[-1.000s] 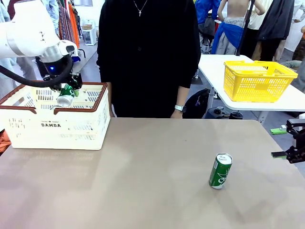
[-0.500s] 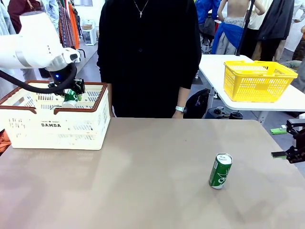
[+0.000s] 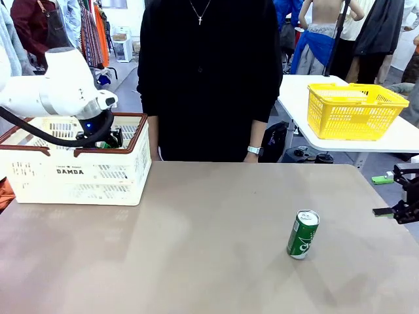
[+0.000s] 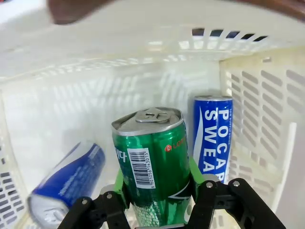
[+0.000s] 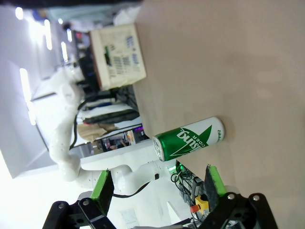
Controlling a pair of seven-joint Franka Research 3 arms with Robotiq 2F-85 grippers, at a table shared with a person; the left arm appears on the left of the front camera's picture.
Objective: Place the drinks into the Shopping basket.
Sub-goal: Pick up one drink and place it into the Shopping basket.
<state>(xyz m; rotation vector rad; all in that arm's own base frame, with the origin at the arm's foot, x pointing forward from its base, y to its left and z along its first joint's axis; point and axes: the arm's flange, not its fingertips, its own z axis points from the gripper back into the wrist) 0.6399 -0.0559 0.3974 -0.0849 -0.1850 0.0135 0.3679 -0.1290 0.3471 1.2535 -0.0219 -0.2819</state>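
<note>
Left end effector (image 4: 156, 192): clamped on green aluminium can (image 4: 153, 160), inside cream slotted plastic basket (image 3: 78, 175).
Right end effector (image 5: 157, 187): wide open, empty.
Table (image 3: 196, 248): second green can (image 3: 302, 234) stands alone.

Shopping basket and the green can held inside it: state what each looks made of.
Shopping basket: moulded plastic by the look, cream-white and matt, with slotted walls and a brown rim. Green can: thin metal, likely aluminium, judging by the bare silver top with a pull tab; its side is glossy printed green with a barcode.
</note>
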